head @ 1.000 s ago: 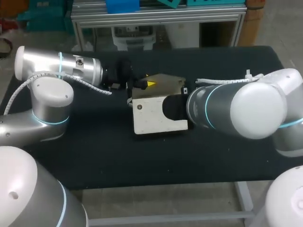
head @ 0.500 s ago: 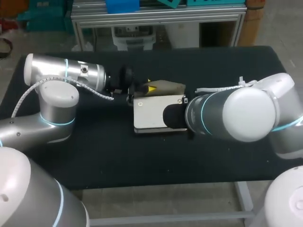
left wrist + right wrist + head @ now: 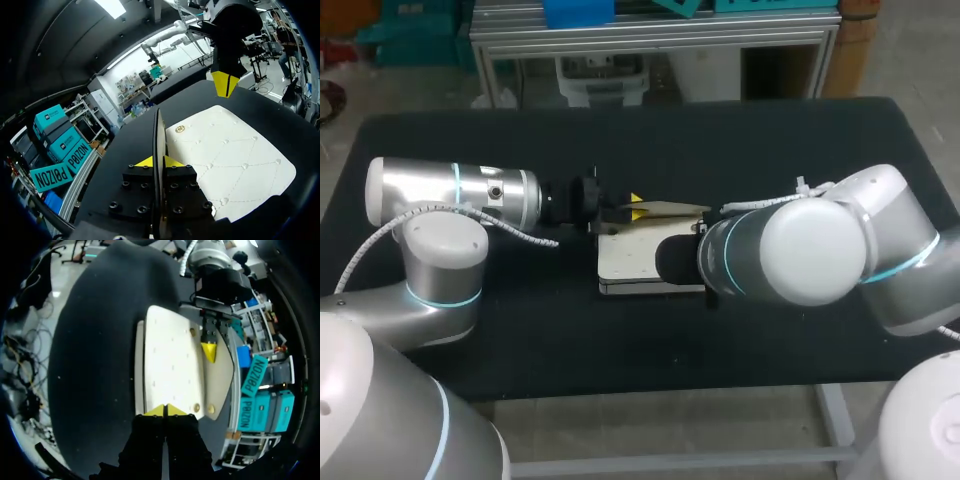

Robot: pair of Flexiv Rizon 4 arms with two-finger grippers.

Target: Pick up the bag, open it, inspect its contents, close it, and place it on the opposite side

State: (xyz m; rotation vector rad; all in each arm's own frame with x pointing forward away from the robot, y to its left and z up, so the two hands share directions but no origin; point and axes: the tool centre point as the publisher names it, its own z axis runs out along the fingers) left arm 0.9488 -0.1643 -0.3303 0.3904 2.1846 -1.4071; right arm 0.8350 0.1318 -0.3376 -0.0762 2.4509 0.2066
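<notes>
Our left claw (image 3: 161, 162) is pressed together on a thin panel of the bag (image 3: 230, 160). In the left wrist view this panel stands on its edge between the two yellow tips, and the white quilted side of the bag lies flat just beside the fingers. Our right claw (image 3: 165, 410) is closed too: its two yellow tips meet on the near edge of the white top panel and pinch it from two sides. Ahead of this claw the bag stretches away, with a beige panel (image 3: 224, 372) showing past the white one, and the yellow tip of the left claw lies over that beige part. So the two claws hold the bag from opposite sides.

In the head view the bag lies flat and low, about in the middle of the black bench (image 3: 520, 340) between the two arms; whether it rests fully on the bench we cannot tell. The left arm (image 3: 450, 195) comes in from the left, nearly level above the bench. The right arm (image 3: 790, 250) comes in from the right and its thick grey link covers the right end of the bag — from there we cannot see the right claw itself.
</notes>
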